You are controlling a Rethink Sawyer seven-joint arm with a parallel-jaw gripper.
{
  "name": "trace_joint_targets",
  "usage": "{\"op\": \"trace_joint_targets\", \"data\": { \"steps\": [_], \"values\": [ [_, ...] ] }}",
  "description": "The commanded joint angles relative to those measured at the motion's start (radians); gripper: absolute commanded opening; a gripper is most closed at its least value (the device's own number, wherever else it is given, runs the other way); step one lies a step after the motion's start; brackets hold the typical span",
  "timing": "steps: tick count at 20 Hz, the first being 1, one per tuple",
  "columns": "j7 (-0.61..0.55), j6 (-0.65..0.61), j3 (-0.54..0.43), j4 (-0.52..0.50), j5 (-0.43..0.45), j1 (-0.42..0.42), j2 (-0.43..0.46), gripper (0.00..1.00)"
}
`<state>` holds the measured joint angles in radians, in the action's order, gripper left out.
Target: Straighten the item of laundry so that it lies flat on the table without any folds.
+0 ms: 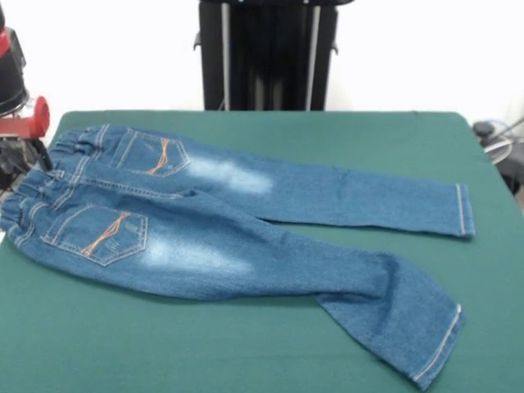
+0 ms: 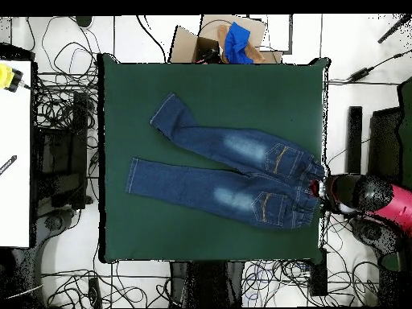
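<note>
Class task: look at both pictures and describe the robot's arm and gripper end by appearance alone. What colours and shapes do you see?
The arm is red with black sections, built of rounded, bulky segments. At the front view's left edge a black rounded housing sits above a red block, and the dark gripper hangs below it by the jeans. No markings are legible.

The green table [image 1: 270, 131] carries only the jeans [image 1: 229, 221], spread back-side up, waistband at the table's edge, one leg bent near its hem.

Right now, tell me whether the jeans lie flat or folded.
Mostly spread: the jeans lie back-side up on the table, both legs extended. One leg bends near its hem.
</note>
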<state>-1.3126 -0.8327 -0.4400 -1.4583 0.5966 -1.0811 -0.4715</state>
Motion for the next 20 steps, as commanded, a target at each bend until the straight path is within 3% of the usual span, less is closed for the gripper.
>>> {"op": "trace_joint_targets", "data": {
  "steps": [1,7,11,16,20],
  "values": [
    [-0.041,0.056,-0.014,-0.046,0.0,0.079,-0.02,1.0],
    [-0.184,0.078,0.023,-0.094,-0.025,0.163,-0.06,1.0],
    [-0.363,0.13,0.065,-0.102,-0.064,0.28,-0.07,1.0],
    [-0.559,0.129,0.154,0.001,-0.141,0.466,-0.011,1.0],
    [-0.594,0.075,0.195,0.141,-0.208,0.557,0.07,1.0]
  ]
}}
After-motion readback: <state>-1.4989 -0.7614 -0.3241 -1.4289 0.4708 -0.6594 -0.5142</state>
